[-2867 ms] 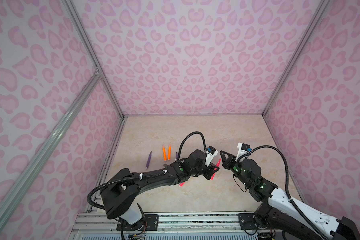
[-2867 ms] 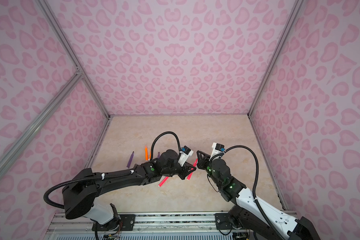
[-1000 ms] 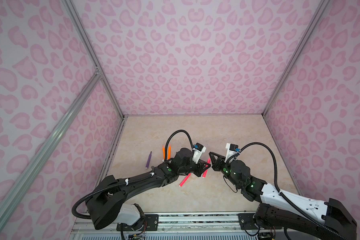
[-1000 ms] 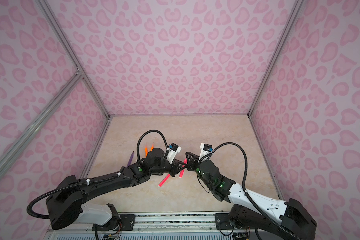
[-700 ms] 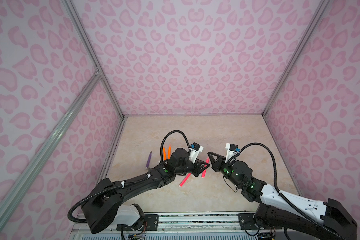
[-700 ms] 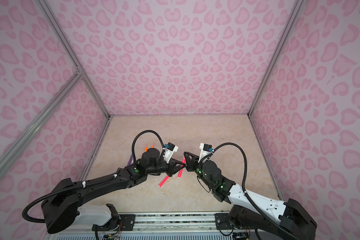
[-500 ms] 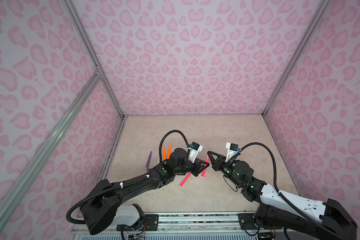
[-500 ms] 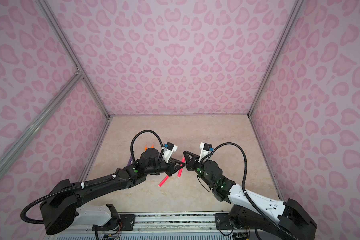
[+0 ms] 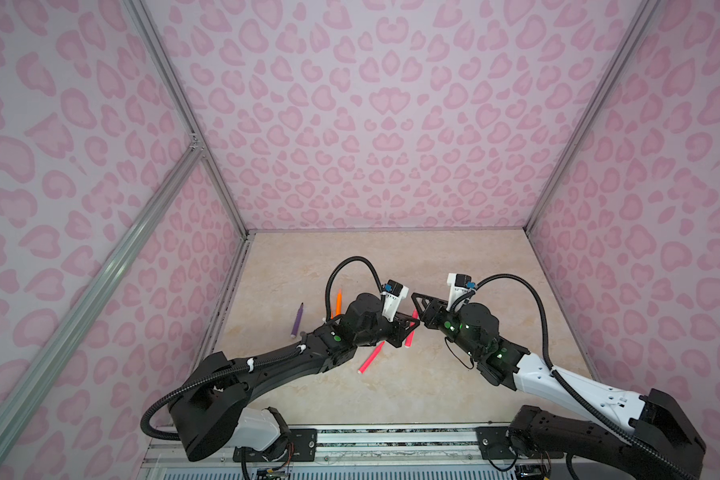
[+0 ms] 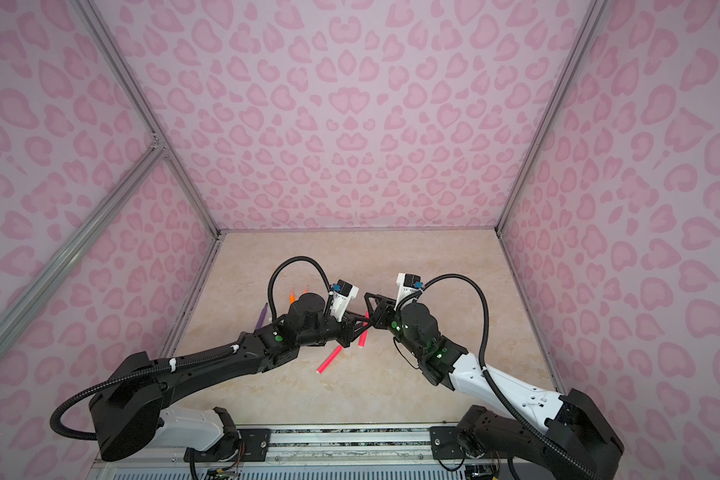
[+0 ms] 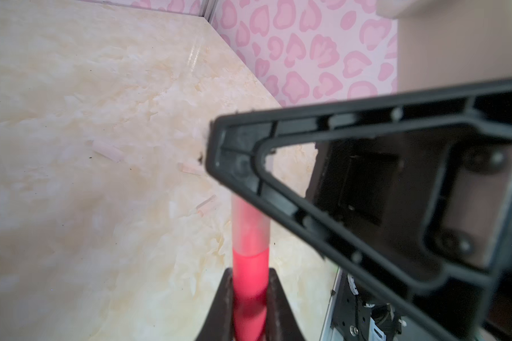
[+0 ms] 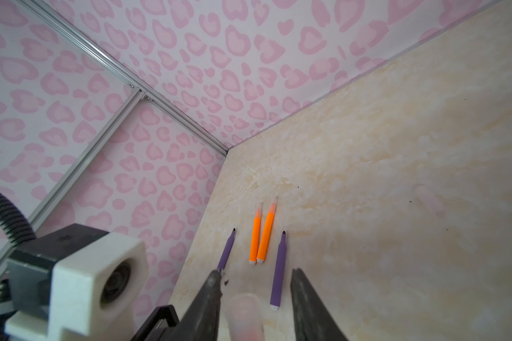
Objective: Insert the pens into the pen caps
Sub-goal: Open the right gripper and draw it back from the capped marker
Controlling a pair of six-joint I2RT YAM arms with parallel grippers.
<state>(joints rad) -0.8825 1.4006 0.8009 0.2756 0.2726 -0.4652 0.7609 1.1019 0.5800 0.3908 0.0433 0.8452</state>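
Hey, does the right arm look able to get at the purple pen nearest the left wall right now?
Probably not directly. The left gripper, shut on a pink pen, and the left arm behind it lie between the right gripper and that purple pen.

Left arm (image 9: pixel 275 365) jaws clamped; right arm (image 9: pixel 537 370) jaws parted; tips facing, almost touching, both grippers well above the table.

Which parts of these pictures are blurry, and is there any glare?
Left wrist view: the pink-red pen up close is soft, with a glare streak on the table. Right wrist view: the clear cap nearest the lens is blurred, the orange pens sharp.
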